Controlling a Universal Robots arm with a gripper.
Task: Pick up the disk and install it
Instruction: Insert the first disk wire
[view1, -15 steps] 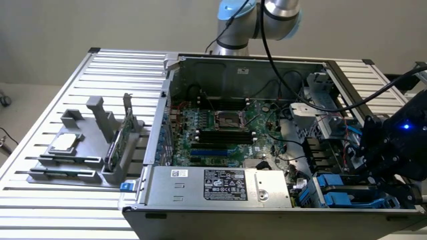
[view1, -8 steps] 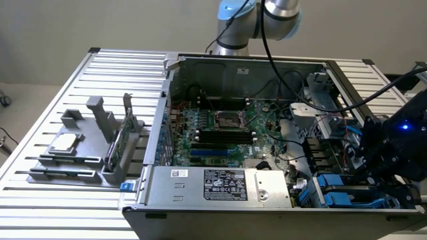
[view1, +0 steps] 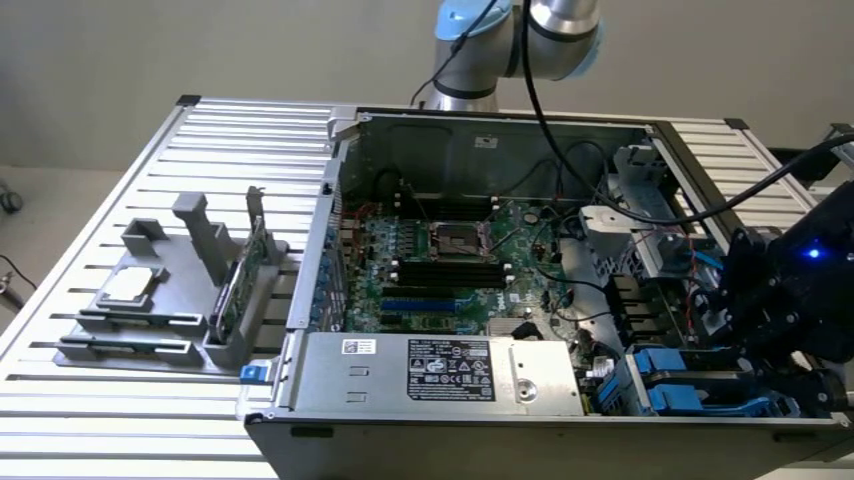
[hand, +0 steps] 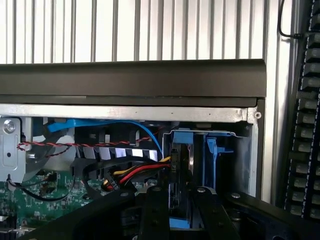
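Note:
The disk (hand: 182, 155) stands on edge in a drive bay at the corner of the open computer case, with its blue carrier (hand: 182, 136) showing around its end. My gripper (hand: 176, 194) sits directly over it in the wrist view, black parts on both sides of the disk's near edge. In the exterior view my gripper (view1: 771, 335) hangs over the drive bay (view1: 694, 385) at the case's front right corner, where blue carriers show.
Red, yellow and black power cables (hand: 135, 172) and a blue data cable (hand: 145, 132) lie beside the bay. The case wall (hand: 135, 80) runs just behind it. The power supply (view1: 441, 368) and motherboard (view1: 441, 250) lie in the exterior view's middle. A grey rack (view1: 174, 300) holds a CPU chip (view1: 130, 287) and a green card (view1: 238, 280).

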